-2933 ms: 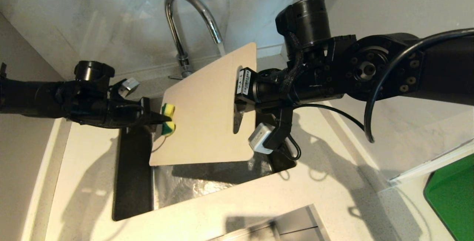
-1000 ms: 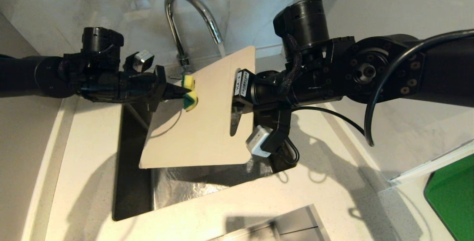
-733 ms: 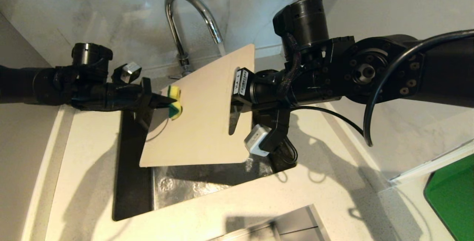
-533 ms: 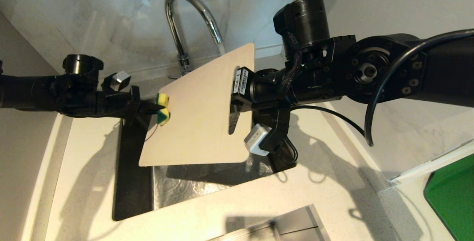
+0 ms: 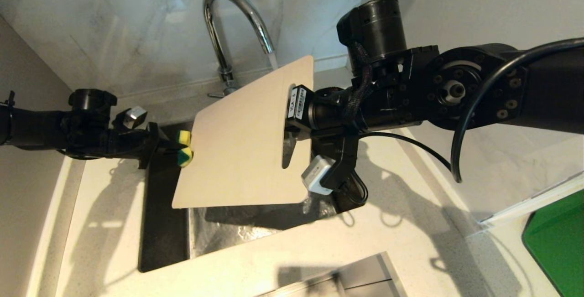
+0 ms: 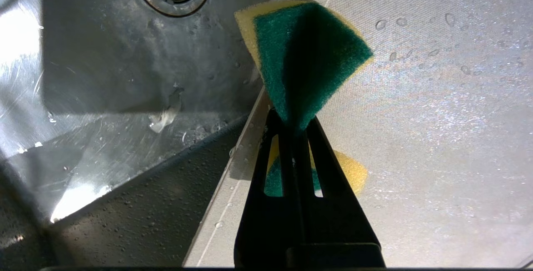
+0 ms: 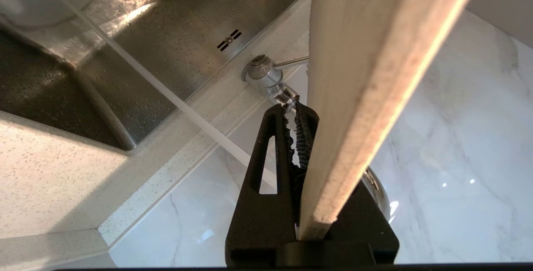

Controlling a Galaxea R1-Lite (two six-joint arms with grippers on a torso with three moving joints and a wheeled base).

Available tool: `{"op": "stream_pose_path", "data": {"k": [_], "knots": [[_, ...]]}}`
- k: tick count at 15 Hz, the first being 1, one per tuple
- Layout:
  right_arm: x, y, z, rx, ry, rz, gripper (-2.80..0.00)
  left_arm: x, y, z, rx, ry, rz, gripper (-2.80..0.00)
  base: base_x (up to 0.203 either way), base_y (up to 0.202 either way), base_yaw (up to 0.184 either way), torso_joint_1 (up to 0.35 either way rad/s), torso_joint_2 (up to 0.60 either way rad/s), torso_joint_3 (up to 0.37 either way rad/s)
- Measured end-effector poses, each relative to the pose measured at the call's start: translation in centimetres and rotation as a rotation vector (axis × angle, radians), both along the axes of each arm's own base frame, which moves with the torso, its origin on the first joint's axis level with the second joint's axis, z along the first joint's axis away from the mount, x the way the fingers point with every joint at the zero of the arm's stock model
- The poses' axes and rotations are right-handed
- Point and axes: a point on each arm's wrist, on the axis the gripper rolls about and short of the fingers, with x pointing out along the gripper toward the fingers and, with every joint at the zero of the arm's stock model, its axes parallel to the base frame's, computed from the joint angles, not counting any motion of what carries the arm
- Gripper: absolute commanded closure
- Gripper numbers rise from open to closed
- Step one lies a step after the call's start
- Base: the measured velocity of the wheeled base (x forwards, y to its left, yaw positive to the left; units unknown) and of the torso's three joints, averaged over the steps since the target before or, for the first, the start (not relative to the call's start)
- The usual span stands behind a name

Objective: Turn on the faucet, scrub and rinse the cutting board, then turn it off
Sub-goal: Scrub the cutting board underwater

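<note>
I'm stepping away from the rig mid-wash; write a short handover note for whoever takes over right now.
Left gripper: shut on the sponge, at the cutting board's left edge over the sink.
Right gripper: shut on the board's handle end, holding it tilted above the sink.
Faucet: on; the water stream falls into the sink behind the board, and droplets show on its face.
Done: water on, scrubbing under way.
Left: finish scrubbing, rinse, then turn the faucet lever off.
</note>
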Motion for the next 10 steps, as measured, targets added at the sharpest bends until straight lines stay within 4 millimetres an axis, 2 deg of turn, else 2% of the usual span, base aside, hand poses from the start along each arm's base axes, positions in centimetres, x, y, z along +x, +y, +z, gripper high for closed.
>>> {"op": "stream_pose_path", "data": {"k": [3,5,7,10], "knots": [[0.0,0.0,0.0,0.001,-0.002,-0.002,0.0,-1.0,-1.8,1.6,-0.014,-0.014,-0.035,0.0,0.0,0.0,0.0,0.0,0.0,0.0],[0.0,0.0,0.1,0.003,-0.004,-0.001,0.0,-2.6,-3.8,3.9,-0.037,-0.036,-0.071,0.0,0.0,0.0,0.0,0.0,0.0,0.0],[0.0,0.0,0.2,0.006,-0.006,-0.001,0.0,-5.2,-6.5,6.7,-0.067,-0.07,-0.132,0.0,0.0,0.0,0.0,0.0,0.0,0.0],[0.0,-0.1,0.2,0.011,0.001,-0.005,0.0,-10.4,-12.0,9.8,-0.086,-0.125,-0.294,0.0,0.0,0.0,0.0,0.0,0.0,0.0]]}}
